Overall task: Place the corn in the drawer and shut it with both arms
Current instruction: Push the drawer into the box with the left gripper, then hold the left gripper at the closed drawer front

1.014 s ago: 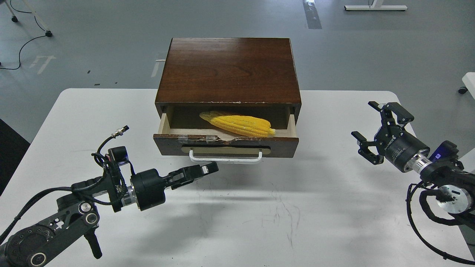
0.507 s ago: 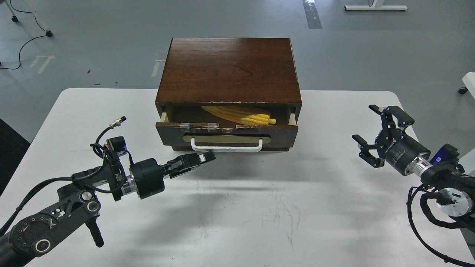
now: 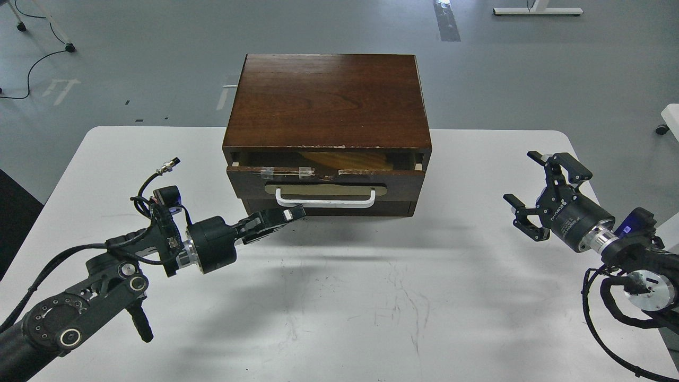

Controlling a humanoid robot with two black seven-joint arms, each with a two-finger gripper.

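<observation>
The dark wooden cabinet (image 3: 326, 101) stands at the table's back middle. Its drawer (image 3: 408, 183), with a white bar handle (image 3: 324, 201), is pushed in almost fully; only a narrow gap shows along its taped top edge. The corn (image 3: 339, 159) lies inside, seen only as a dim yellow strip in shadow through that gap. My left gripper (image 3: 295, 213) is shut and empty, its tip at the drawer front just below the left end of the handle. My right gripper (image 3: 519, 176) is open and empty, well to the right of the cabinet, above the table.
The white table (image 3: 371, 297) holds the cabinet only. A plain lower front (image 3: 392, 208) sits under the drawer. Grey floor with cables (image 3: 32, 63) and a stand base (image 3: 536, 10) lies beyond the table.
The drawer has slid in from well open to nearly shut, hiding most of the corn. My left gripper moved forward with the drawer front. My right arm barely moved.
</observation>
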